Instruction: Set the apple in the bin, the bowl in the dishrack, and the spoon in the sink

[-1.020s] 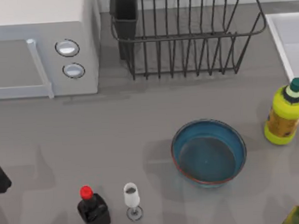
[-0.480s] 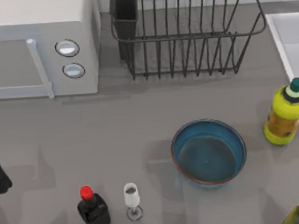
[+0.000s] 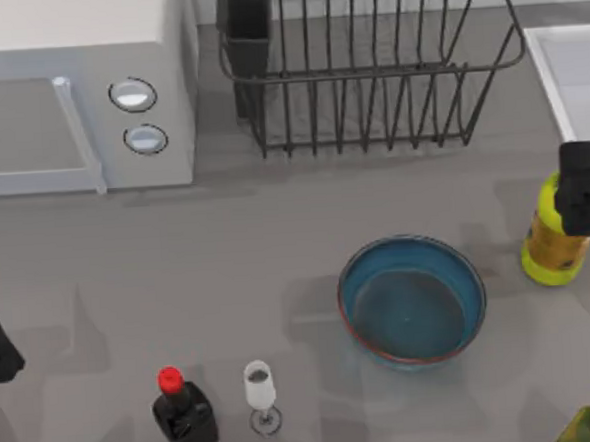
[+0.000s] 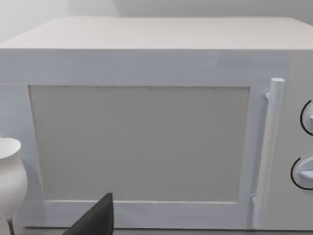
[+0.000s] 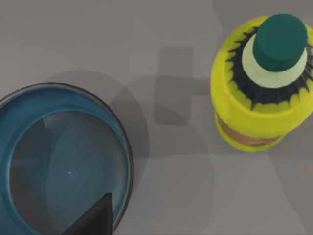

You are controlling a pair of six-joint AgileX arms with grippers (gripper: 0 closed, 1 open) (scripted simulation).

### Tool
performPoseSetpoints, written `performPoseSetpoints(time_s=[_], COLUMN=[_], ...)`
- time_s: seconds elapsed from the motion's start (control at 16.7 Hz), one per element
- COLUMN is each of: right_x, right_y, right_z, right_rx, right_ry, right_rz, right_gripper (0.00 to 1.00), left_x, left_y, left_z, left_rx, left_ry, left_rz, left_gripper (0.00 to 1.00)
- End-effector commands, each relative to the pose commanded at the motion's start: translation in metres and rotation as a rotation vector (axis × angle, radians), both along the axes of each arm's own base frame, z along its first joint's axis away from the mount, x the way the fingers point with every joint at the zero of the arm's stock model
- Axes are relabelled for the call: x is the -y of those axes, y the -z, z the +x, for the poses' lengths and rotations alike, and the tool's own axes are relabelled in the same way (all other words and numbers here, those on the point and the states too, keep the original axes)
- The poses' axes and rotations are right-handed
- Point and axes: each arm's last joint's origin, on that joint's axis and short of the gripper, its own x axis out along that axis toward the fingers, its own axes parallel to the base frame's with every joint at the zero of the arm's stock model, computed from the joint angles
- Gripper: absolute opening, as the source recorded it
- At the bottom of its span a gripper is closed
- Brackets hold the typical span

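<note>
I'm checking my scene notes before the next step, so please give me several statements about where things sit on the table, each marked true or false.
1. The bowl lies inside the dishrack. False: it sits on the table in front of the rack, which holds no dishes.
2. The right hand is above the yellow bottle at the table's right side. True.
3. The white microwave has its door open. False: the door is closed.
4. A red-capped black bottle stands beside a small white goblet. True.
5. The bowl holds a spoon. False: its inside is bare.
</note>
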Motion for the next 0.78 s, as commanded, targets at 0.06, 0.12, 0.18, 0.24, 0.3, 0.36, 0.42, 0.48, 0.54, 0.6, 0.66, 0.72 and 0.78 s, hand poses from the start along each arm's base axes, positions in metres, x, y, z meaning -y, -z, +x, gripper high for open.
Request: performPoseSetpoints(time_s=[0.06,0.12,0.18,0.24,0.3,0.36,0.42,0.48,0.54,0.6,0.66,0.72,0.78], right_x=[-0.010,-0.020,-0.030,-0.041,-0.050,-0.060,-0.069,-0.077,-0.084,-0.089,-0.093,-0.096,-0.098], right_y=[0.000,0.000,0.002,0.005,0.009,0.013,0.018,0.022,0.026,0.030,0.032,0.034,0.035], right_z=[0.012,0.023,0.034,0.043,0.052,0.060,0.067,0.073,0.078,0.082,0.084,0.086,0.087], right_rx=[-0.072,-0.141,-0.206,-0.267,-0.323,-0.375,-0.421,-0.461,-0.494,-0.521,-0.540,-0.552,-0.558], right_ry=[-0.003,-0.005,-0.006,-0.007,-0.006,-0.005,-0.003,-0.001,0.001,0.003,0.004,0.006,0.006], right_rz=[-0.012,-0.025,-0.041,-0.059,-0.077,-0.096,-0.115,-0.133,-0.148,-0.162,-0.172,-0.179,-0.182], right_gripper=[1.00,1.00,1.00,1.00,1.00,1.00,1.00,1.00,1.00,1.00,1.00,1.00,1.00], left_x=[0.000,0.000,0.000,0.000,0.000,0.000,0.000,0.000,0.000,0.000,0.000,0.000,0.000], left_y=[0.000,0.000,0.000,0.000,0.000,0.000,0.000,0.000,0.000,0.000,0.000,0.000,0.000], left_z=[0.000,0.000,0.000,0.000,0.000,0.000,0.000,0.000,0.000,0.000,0.000,0.000,0.000], left_rx=[0.000,0.000,0.000,0.000,0.000,0.000,0.000,0.000,0.000,0.000,0.000,0.000,0.000], left_ry=[0.000,0.000,0.000,0.000,0.000,0.000,0.000,0.000,0.000,0.000,0.000,0.000,0.000], left_rz=[0.000,0.000,0.000,0.000,0.000,0.000,0.000,0.000,0.000,0.000,0.000,0.000,0.000], left_gripper=[1.00,1.00,1.00,1.00,1.00,1.00,1.00,1.00,1.00,1.00,1.00,1.00,1.00])
